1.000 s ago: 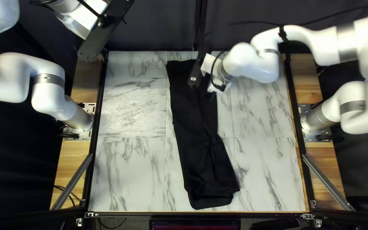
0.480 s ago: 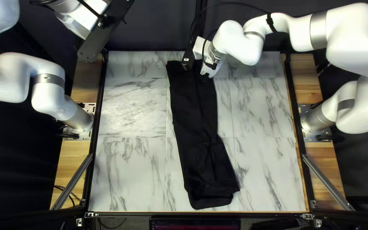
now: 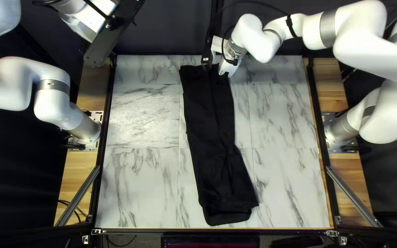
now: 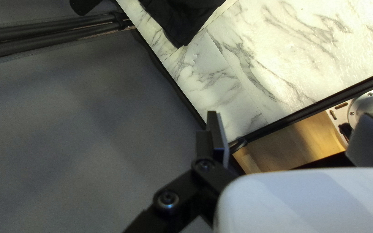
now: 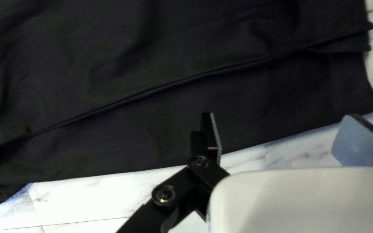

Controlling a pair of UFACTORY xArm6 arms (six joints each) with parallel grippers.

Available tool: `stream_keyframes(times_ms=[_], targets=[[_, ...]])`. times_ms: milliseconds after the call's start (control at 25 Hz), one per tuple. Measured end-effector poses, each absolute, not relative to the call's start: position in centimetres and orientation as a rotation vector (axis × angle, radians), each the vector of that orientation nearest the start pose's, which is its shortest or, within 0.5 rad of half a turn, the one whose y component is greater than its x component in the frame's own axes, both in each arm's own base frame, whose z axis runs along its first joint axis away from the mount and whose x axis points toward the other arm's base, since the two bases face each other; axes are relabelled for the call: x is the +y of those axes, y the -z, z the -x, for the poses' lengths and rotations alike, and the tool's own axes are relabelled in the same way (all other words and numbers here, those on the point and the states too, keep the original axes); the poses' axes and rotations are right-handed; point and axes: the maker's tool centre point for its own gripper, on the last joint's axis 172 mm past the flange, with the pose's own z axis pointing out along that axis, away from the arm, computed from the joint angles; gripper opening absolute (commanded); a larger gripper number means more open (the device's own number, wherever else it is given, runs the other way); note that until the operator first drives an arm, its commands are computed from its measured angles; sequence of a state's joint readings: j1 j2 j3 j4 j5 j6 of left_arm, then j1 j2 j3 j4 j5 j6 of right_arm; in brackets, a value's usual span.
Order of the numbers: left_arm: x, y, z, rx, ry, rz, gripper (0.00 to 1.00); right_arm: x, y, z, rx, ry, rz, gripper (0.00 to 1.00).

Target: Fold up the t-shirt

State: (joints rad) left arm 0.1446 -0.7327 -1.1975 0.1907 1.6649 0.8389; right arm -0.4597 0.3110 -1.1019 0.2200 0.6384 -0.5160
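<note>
Right claw [image 5: 281,127] wide open, nothing held, over long edge of t-shirt [image 5: 173,116]. T-shirt lies layered on bench [image 3: 138,115], under claw and ahead; end corner [image 5: 368,101] near claw. Cloth likely light, soft, limp; upper layers may slide. Best hold: pinch all layers near corner, claw low. Left claw [image 4: 288,127] also wide open, empty, well apart from t-shirt.

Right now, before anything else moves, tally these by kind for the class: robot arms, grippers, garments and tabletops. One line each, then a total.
Robot arms: 2 (left arm, right arm)
Grippers: 2 (left gripper, right gripper, both open)
Garments: 1 (black t-shirt)
Tabletops: 1 (marbled tabletop)
Total: 6
</note>
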Motion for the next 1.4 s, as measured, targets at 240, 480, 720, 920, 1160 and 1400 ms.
stream_keyframes(times_ms=[240,480,720,920,1160,1400], targets=[[9.3,-47.2,-27.4,0.91,0.208,2.696,1.0,-24.7,-6.6,-49.9,0.159,0.249,3.04,1.0],[9.3,-47.2,-27.4,0.91,0.208,2.696,1.0,-25.3,-6.4,-49.6,0.181,0.251,3.047,1.0],[9.3,-47.2,-27.4,0.91,0.208,2.696,1.0,-25.8,-6.1,-49.4,0.234,0.308,3.084,1.0],[9.3,-47.2,-27.4,0.91,0.208,2.696,1.0,-26.4,-5.6,-49.1,0.247,0.338,3.137,1.0],[9.3,-47.2,-27.4,0.91,0.208,2.696,1.0,-26.6,-5.6,-49.1,0.253,0.347,3.158,1.0],[9.3,-47.2,-27.4,0.91,0.208,2.696,1.0,-28.1,-4.9,-49.3,0.218,0.312,3.154,1.0]])
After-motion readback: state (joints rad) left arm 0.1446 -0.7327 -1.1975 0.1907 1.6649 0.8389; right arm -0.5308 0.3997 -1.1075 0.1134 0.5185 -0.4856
